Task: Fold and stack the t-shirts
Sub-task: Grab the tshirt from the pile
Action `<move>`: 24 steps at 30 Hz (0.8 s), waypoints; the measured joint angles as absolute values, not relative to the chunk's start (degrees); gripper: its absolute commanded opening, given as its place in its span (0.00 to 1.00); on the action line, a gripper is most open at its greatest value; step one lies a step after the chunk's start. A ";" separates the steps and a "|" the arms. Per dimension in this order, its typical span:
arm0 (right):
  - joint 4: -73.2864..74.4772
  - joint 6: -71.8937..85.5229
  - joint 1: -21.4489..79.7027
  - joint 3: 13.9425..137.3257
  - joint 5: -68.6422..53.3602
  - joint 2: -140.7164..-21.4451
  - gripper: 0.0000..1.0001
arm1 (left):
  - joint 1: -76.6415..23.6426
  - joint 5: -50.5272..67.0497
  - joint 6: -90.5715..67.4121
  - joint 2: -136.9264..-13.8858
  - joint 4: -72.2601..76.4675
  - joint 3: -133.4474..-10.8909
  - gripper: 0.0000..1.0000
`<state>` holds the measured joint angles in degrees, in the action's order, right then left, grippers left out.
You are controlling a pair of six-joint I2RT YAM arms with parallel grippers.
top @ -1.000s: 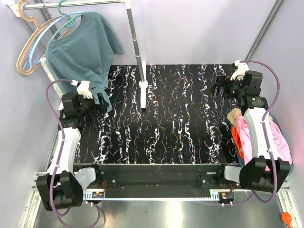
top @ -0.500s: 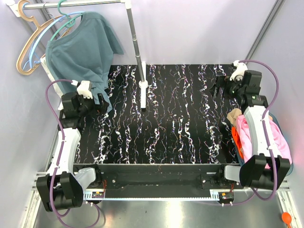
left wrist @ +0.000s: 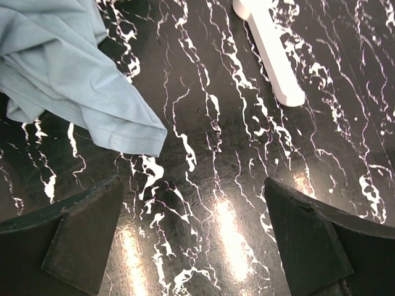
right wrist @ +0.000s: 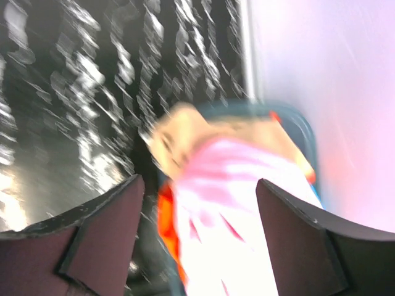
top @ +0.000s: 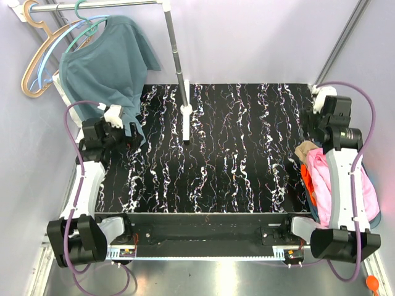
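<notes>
The pink t-shirt lies on top of a heap at the table's right edge, with the tan t-shirt at its far end and the orange t-shirt showing underneath. In the blurred right wrist view the pink t-shirt, tan t-shirt and orange t-shirt lie below my right gripper, which is open and empty above them. In the top view the right gripper hangs over the heap's far end. My left gripper is open and empty over the table at far left.
A teal-blue shirt hangs on a hanger from the rack at back left, its hem resting on the black marbled table. The rack's white foot stands at the table's back middle. A dark teal bin rim surrounds the heap.
My right gripper has swung from facing left over the table's back right corner round to point down at the heap. The left arm has shifted only slightly.
</notes>
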<state>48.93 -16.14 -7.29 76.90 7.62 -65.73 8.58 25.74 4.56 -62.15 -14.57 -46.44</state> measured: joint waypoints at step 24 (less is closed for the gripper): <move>50.37 -28.97 -7.53 61.21 24.47 -61.47 0.58 | 8.58 24.60 9.58 -70.28 -16.27 -50.15 0.99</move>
